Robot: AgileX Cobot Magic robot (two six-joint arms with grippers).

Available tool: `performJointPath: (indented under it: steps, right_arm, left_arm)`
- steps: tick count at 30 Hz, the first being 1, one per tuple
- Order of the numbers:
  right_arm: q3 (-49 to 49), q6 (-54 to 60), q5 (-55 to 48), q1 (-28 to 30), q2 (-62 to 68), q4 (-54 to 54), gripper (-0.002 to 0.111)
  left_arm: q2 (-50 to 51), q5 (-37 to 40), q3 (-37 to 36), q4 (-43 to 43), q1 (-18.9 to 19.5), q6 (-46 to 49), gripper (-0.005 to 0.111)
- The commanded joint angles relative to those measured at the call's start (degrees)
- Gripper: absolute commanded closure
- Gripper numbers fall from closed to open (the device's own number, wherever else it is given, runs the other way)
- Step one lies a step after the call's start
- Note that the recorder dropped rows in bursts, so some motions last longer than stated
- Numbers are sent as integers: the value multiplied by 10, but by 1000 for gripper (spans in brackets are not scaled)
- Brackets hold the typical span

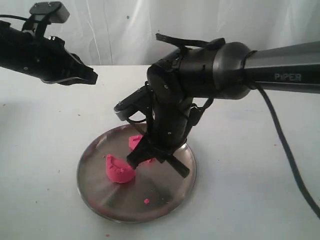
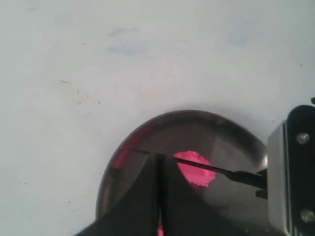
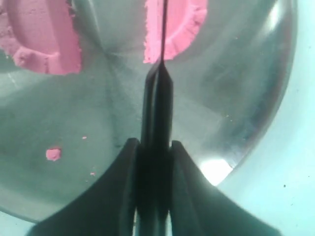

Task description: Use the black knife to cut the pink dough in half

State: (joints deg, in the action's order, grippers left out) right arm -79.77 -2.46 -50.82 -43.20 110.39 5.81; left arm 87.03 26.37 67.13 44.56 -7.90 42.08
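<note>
The right end effector (image 3: 155, 147) clamps the black knife (image 3: 160, 98), its blade pointing straight ahead across one half of the pink dough (image 3: 184, 24). Both halves lie apart on the steel plate (image 1: 165, 200). The left end effector (image 1: 82, 76), closed and empty, hangs farther off.

The one legible marking is the pale brand word "PiPER", printed along the grey tube (image 1: 287, 62) of the right arm, well above and back from the right claw (image 1: 150, 156).

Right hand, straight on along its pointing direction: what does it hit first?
Probably one pink dough half: the black knife in the right hand points at its cut edge. The steel plate lies beneath; depth unclear.
</note>
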Motion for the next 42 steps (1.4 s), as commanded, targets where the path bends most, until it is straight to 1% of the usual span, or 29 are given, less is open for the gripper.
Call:
performJointPath:
  steps: [1,5,9,14,21,27,35,42]
  right_arm:
    - [46,-44,48,19,-43,-8,102]
    - [84,-55,103,31,-77,-50,102]
    - [110,-55,155,38,-106,-117,108]
    - [145,-59,207,38,-134,-164,108]
    - [236,-65,331,38,-196,-254,108]
    - [325,-70,434,38,-243,-374,108]
    - [370,-68,466,36,-260,-437,108]
    - [380,-66,481,15,-264,-439,108]
  left_arm:
    - [-30,18,-4,10,-1,-1,107]
    - [-35,25,-4,10,-1,-2,107]
    - [-35,36,-4,11,-1,-4,107]
    - [-35,49,-4,11,-1,-1,107]
    - [-35,64,-4,11,-1,-1,107]
    - [-35,72,-4,11,-1,-1,107]
    - [-35,72,-4,11,-1,-1,107]
    - [-35,66,-4,11,-1,-1,107]
